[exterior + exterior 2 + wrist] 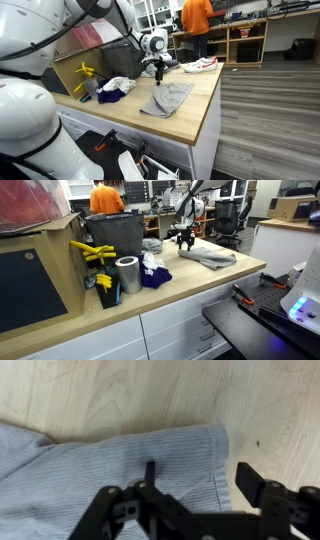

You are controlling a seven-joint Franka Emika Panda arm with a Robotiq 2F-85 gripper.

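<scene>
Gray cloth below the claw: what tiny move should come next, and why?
Probably lower the gripper a touch and close. In the wrist view its jaws stand apart over the edge of the gray cloth, which lies flat on the wooden table, not gripped yet.

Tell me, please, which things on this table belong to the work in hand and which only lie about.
In hand: the gripper, open over the grey cloth.
Lying about: blue cloth, white cloth, shoe, metal cylinder, yellow tools.
</scene>
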